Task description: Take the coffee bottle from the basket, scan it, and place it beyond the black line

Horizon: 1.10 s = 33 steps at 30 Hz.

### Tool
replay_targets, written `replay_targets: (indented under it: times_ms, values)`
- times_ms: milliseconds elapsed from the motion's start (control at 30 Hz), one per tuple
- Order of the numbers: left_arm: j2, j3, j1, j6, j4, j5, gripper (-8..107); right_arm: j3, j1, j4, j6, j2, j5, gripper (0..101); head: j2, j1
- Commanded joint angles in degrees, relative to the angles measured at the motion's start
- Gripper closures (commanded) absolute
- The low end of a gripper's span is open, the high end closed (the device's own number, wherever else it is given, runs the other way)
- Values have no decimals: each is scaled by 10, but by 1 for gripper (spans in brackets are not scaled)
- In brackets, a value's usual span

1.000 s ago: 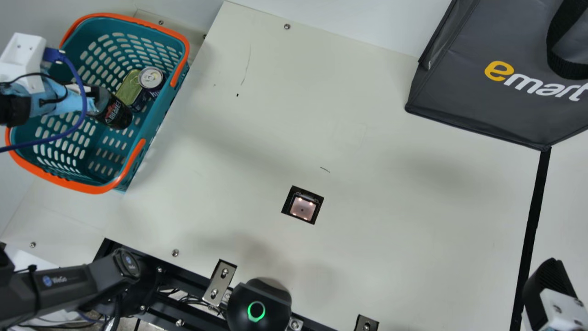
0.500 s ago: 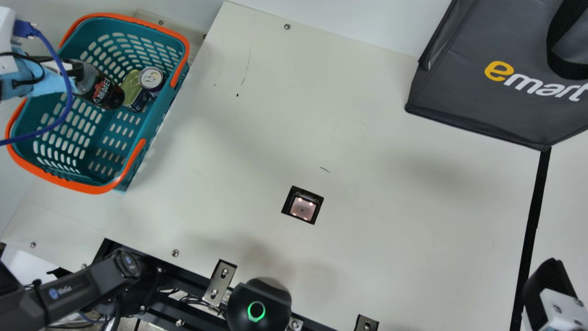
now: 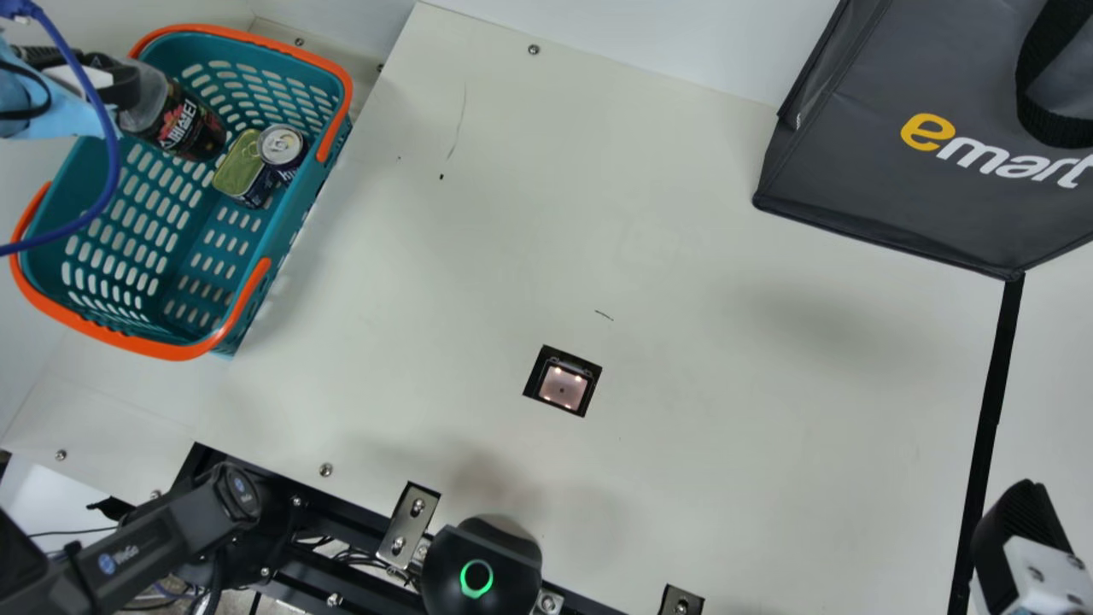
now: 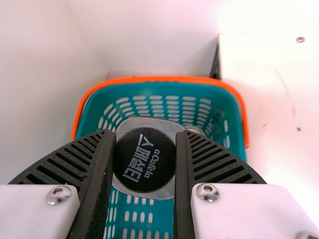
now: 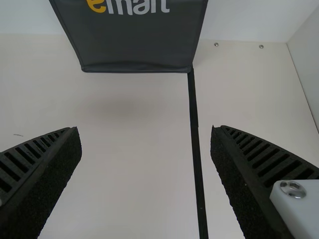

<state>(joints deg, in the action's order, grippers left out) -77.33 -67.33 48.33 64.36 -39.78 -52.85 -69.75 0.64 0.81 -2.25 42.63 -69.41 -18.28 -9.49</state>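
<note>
At the upper left of the main view, my left gripper is shut on the cap end of the coffee bottle, which hangs tilted over the basket. In the left wrist view the bottle's dark cap sits between the two fingers of my left gripper, with the basket below. My right gripper is at the lower right of the main view by the black line. The right wrist view has my right gripper open with nothing held, the black line running between its fingers.
A tin and a can stay in the basket. The scanner is set into the table near the middle. A dark shopping bag stands at the back right. A black device is at the front edge.
My left gripper has moved toward the upper left of the main view, carrying the bottle up and away from the tin and can. The right gripper has stayed put.
</note>
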Motion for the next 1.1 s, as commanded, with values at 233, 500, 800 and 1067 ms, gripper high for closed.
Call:
replay_targets:
  times_ms: [233, 500, 800, 1067]
  values:
    - [14, -39, -48, -20, 2, -28, 89, 0, 0, 0, 0, 0, 0, 10, -1, 16]
    - [24, -57, -118, -50, 12, -38, 89, 0, 0, 0, 0, 0, 0, 10, -1, 16]
    - [30, -60, -202, -70, 25, -42, 89, 0, 0, 0, 0, 0, 0, 10, -1, 16]
    - [26, -58, -276, -79, 28, -39, 89, 0, 0, 0, 0, 0, 0, 10, -1, 16]
